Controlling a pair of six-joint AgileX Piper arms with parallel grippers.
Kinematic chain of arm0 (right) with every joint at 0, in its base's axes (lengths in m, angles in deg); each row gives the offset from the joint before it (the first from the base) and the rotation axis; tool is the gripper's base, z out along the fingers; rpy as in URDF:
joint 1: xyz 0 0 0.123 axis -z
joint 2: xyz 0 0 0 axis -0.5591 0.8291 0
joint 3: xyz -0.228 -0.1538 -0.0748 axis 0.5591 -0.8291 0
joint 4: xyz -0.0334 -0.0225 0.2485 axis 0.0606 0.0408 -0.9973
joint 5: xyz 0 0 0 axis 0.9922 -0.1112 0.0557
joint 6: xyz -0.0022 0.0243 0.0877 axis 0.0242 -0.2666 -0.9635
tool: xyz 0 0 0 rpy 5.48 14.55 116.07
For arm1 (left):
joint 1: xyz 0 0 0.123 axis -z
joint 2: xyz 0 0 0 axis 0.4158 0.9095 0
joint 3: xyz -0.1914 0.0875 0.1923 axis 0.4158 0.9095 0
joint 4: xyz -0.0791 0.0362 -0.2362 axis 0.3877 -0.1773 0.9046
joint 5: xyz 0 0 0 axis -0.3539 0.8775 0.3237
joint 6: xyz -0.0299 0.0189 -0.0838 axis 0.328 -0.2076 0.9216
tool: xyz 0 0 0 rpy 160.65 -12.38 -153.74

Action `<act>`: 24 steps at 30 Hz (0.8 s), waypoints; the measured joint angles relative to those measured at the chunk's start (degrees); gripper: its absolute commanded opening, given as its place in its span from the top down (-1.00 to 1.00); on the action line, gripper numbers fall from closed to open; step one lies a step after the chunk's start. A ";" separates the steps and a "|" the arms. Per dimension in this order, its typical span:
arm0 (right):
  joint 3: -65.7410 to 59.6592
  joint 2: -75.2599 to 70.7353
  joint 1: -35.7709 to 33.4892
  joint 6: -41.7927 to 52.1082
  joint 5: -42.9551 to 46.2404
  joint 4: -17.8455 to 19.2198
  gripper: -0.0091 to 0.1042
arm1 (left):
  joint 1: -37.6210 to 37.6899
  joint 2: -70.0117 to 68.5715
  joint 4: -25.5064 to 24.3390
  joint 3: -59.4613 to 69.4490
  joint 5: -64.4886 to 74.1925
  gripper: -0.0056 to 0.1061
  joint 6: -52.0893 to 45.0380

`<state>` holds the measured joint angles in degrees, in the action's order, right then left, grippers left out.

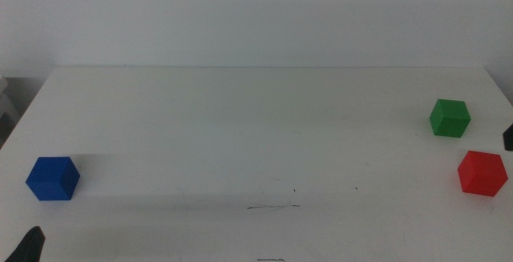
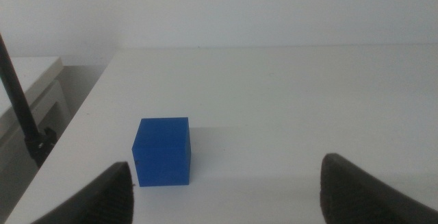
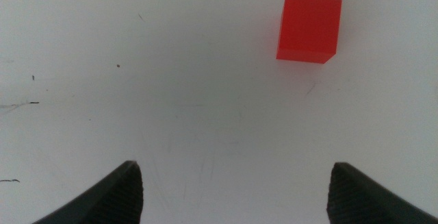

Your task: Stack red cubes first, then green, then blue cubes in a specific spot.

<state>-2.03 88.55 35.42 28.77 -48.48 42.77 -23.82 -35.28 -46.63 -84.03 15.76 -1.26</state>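
A deep blue cube [image 1: 53,179] is seen at nine o'clock on a plain white table [image 1: 240,126]. A bright green cube [image 1: 449,118] is seen at three o'clock, and a bright red cube [image 1: 482,172] at four o'clock. A thin dark wavy line [image 1: 272,207] and a tiny dark dot [image 1: 293,190] are marked at six o'clock. Dark jaws are shown on the left gripper [image 2: 226,190] and the right gripper [image 3: 236,193].

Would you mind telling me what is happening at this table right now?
Nothing is stacked yet. The red cube and green cube sit apart on the right, the blue cube on the left. The left gripper is open facing the blue cube; the right gripper is open above the table near the red one.
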 measured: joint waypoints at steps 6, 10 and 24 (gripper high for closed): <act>0.00 3.57 0.00 -0.29 0.80 -0.96 -0.83 | 0.00 0.00 0.00 0.00 0.00 -0.77 0.00; 0.81 7.19 0.00 -0.41 1.50 -0.96 -0.82 | 0.00 0.00 0.00 0.00 0.00 -0.77 0.00; 12.54 23.81 1.81 -2.91 -1.05 3.71 -0.82 | 0.00 0.00 0.00 0.00 0.00 -0.77 0.00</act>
<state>10.51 112.36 37.24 25.86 -49.54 46.47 -23.82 -35.28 -46.63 -84.03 15.76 -1.26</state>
